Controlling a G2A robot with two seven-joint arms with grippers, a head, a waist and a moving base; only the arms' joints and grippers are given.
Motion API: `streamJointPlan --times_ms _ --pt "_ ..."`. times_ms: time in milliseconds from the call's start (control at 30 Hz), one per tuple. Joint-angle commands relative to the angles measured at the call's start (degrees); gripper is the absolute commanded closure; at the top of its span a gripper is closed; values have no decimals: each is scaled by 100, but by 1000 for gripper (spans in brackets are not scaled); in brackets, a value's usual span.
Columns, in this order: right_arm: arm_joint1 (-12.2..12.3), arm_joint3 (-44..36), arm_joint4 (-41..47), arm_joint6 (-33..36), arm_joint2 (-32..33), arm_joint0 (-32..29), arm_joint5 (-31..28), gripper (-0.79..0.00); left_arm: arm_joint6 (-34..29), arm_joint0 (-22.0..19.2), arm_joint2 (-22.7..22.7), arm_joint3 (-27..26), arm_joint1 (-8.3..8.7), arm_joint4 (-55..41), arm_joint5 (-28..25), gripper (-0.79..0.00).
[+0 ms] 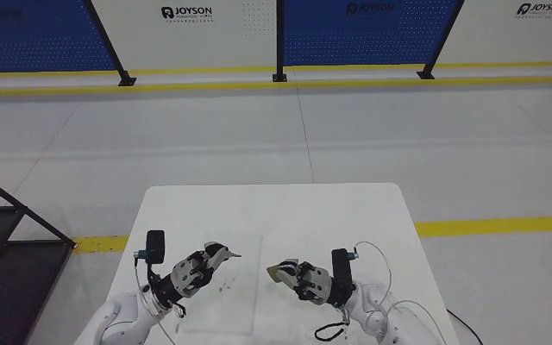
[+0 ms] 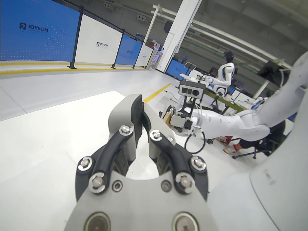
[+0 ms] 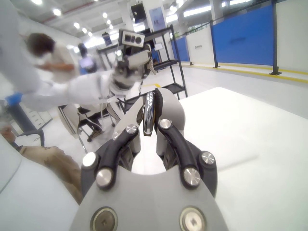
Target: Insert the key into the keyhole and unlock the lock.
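White table point(image 1: 345, 211), open floor point(image 1: 259, 129) behind. Left gripper point(image 1: 222, 253) clenches the key point(image 1: 234, 255); right gripper point(image 1: 287, 272), at its 3 o'clock, grasps the lock point(image 3: 148, 115). I judge a misaligned approach could jam or twist the key loose.

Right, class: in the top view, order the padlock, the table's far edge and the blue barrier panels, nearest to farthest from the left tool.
1. padlock, in the right tool, facing the left tool.
2. table's far edge, beyond both arms.
3. blue barrier panels, across the floor at the back.
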Motion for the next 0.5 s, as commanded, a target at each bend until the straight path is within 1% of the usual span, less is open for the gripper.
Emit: streamJointPlan --times_ms 0,167,300,467 --pt "-10 7 63 -132 -9 2 17 0 69 -15 64 14 -10 -66 -1 0" --pt "-26 37 325 -302 -15 29 -57 0 339 -60 192 68 -44 -156 -21 0" --pt "-24 70 396 -139 -32 106 -142 0 572 -119 253 154 -74 -126 -41 0" --pt "-24 70 396 -139 -32 106 -142 0 580 -122 253 155 -76 -95 -32 0"
